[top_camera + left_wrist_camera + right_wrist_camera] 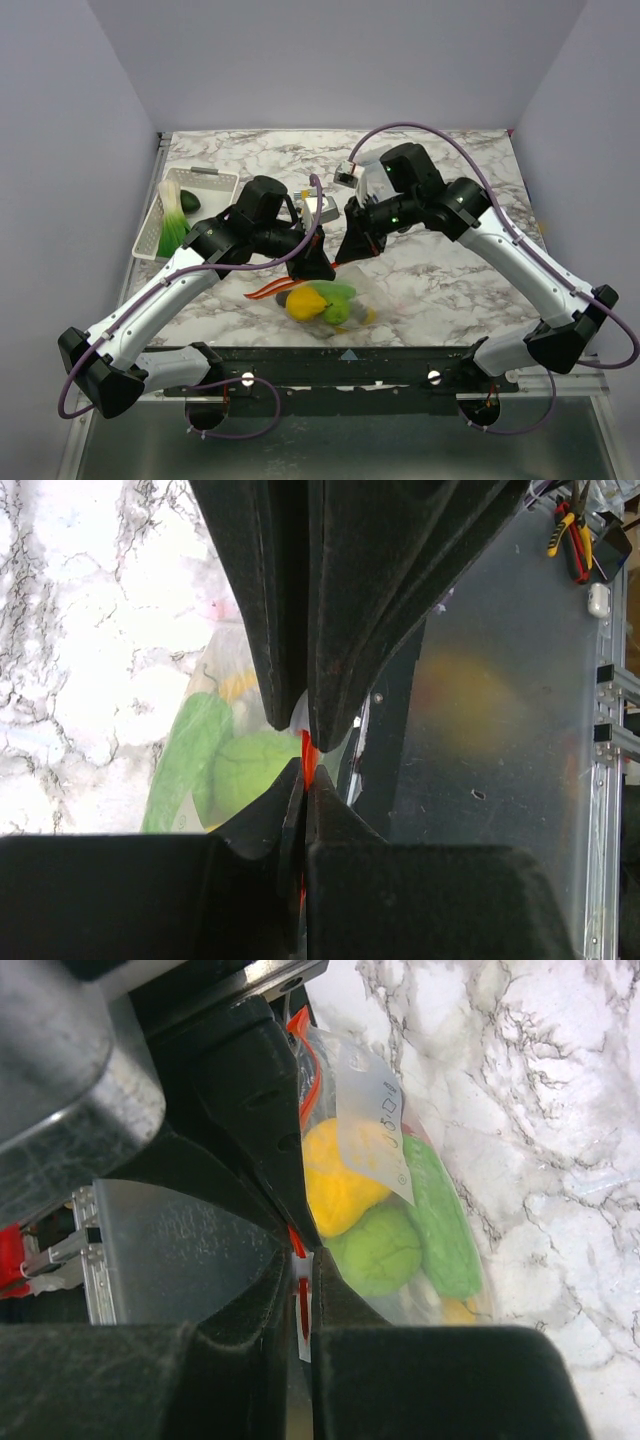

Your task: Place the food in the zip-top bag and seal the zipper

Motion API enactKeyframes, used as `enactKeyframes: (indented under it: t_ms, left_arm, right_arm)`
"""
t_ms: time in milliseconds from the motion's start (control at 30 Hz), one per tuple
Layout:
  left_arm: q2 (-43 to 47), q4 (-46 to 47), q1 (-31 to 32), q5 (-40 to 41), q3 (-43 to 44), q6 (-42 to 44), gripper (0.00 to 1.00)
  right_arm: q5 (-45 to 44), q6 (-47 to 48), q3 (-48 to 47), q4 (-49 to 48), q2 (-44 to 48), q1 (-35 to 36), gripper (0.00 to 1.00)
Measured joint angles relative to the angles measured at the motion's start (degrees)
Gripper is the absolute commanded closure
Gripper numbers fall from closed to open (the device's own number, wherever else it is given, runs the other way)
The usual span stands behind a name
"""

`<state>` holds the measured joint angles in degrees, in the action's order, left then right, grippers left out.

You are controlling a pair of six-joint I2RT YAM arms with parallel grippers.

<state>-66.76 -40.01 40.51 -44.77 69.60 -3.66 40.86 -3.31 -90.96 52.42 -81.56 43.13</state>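
— Starting big: where on the marble table is the zip-top bag?
— Near the front edge, between the two arms, slumped on its side.
— How will it handle?
— Soft, floppy and slick, I judge; light apart from the food inside, a yellow piece and green ones bunched together. Better to hold the stiffer zipper than the thin film.
— And the grippers?
— The left gripper is pinched tight on that orange-red strip; the right gripper is clamped on it as well, close by.
— Anything in the way?
— The white basket at the left, holding a leek and a dark green fruit, sits well apart, so no. The small box behind the grippers is just the left gripper's own camera. What worries me is the black fingers crowding one short strip
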Motion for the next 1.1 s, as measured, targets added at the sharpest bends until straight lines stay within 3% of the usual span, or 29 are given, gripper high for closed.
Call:
enactKeyframes:
  t_ms: [500,567,800,1100]
  left_arm:
    - [0.1,-1.0,-0.4,-1.2,0.0,0.0,1.0]
    - [0.3,-1.8,-0.6,-1.2,-0.2,0.0,1.0]
    - [0.5,-1.7,-0.7,-1.3,-1.0,0.0,1.0]
    - [0.6,1.4,-0.7,-1.2,-1.0,0.0,1.0]
  right_arm:
    - [1.8,-1.2,0.6,-2.4,-1.6,2.1,0.89]
    - [2.5,-2.1,1.8,-4.0,-1.5,2.2,0.85]
    - [2.7,-5.1,8.4,-9.8,1.9,1.7,0.59]
    - [8.0,-7.3,18.3,-16.4,12.4,-8.6,0.56]
